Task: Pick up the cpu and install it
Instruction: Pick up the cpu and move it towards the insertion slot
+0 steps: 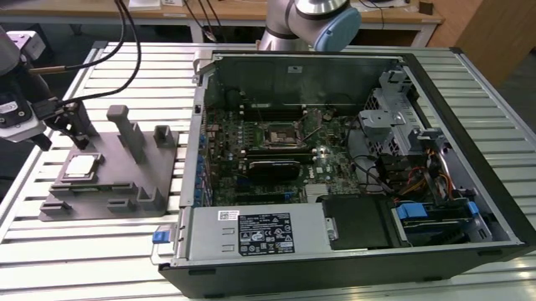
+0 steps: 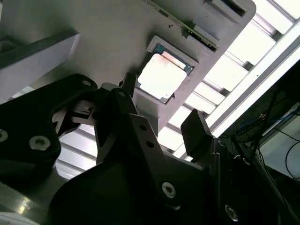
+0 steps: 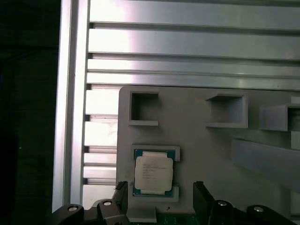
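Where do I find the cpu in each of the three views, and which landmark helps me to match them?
Exterior view: the cpu lies in its recess on the grey fixture, at the exterior view's left, beside the computer case.
Second wrist view: the cpu lies in that recess, just beyond the gripper.
First wrist view: the cpu sits in the recess, close to the gripper.
Shared landmark: the grey fixture.

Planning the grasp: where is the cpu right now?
The cpu sits in a recess of the grey fixture, at the exterior view's left, near the open claw.
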Controlling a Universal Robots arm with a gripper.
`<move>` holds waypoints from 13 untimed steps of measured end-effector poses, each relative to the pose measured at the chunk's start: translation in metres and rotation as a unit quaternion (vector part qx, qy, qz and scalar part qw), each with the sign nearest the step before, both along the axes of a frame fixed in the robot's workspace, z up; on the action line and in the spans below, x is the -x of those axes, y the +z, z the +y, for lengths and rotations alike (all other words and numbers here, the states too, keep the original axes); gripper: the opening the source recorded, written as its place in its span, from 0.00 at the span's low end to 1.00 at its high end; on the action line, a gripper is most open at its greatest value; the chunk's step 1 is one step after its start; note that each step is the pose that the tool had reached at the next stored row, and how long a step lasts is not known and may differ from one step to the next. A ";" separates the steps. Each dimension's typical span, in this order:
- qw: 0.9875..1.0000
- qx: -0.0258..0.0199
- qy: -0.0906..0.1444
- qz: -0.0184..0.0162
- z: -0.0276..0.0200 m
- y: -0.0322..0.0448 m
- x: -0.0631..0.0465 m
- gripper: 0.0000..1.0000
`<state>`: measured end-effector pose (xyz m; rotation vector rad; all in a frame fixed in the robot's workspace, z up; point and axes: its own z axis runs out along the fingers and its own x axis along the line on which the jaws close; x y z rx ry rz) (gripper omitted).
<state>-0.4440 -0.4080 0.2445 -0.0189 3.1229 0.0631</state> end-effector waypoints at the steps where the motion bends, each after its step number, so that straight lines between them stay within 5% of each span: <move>1: 1.000 0.000 0.000 0.000 0.0000 -0.0018 0.000 0.66; 13: 1.000 0.000 0.000 0.003 0.0000 -0.0232 0.000 0.66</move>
